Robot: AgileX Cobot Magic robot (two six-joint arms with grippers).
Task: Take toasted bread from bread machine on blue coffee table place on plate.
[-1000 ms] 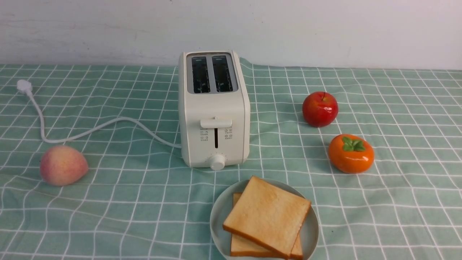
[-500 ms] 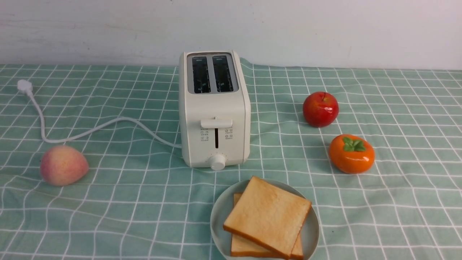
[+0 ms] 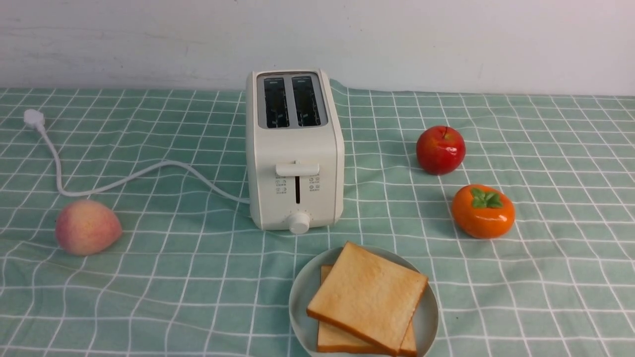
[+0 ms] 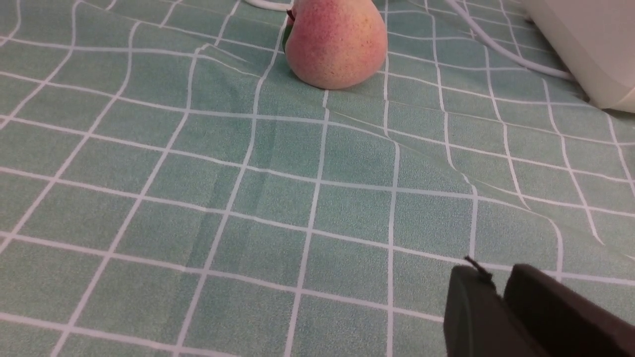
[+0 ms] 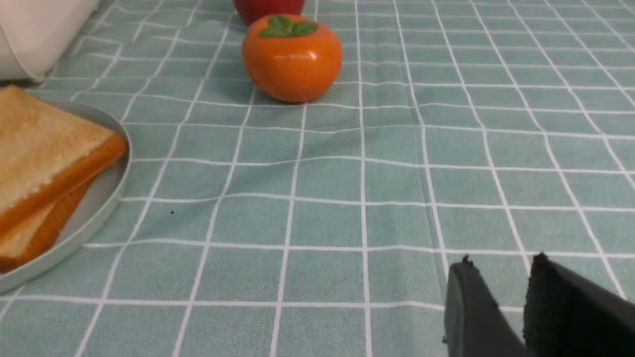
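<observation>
Left gripper (image 4: 498,280): the two dark fingers sit almost together, a sliver of gap at most, nothing between them, low over bare cloth. Right gripper (image 5: 498,282): fingers a narrow gap apart, cloth showing between them, holding nothing. Neither arm shows in the front view.

Against the earlier front frames, nothing on the table has shifted: same toaster, fruit and plate positions.

Landmark is the bread machine (image 3: 294,148), cream-white, upright mid-table, both top slots dark and empty, lever at the top of its slot. In front of it, near the table's front edge, lies the plate (image 3: 301,292), with both slices of toasted bread (image 3: 367,295) stacked on it, the upper slice turned askew over the lower. In the right wrist view, the plate's rim (image 5: 106,208) and stacked toast (image 5: 44,148) lie well apart from the right gripper.

Left of the bread machine: white cord (image 3: 124,181) running out to its plug (image 3: 32,119), and a peach (image 3: 87,227) near the cord's loop. Right of it: red apple (image 3: 440,149), and a persimmon (image 3: 482,211) nearer the front.

Open room: the blue coffee table (image 3: 555,277) is wrinkled cloth with wide bare stretches on both front corners; a wall closes the far edge.

Small icons are printed beside the lever; no lettering is readable.
</observation>
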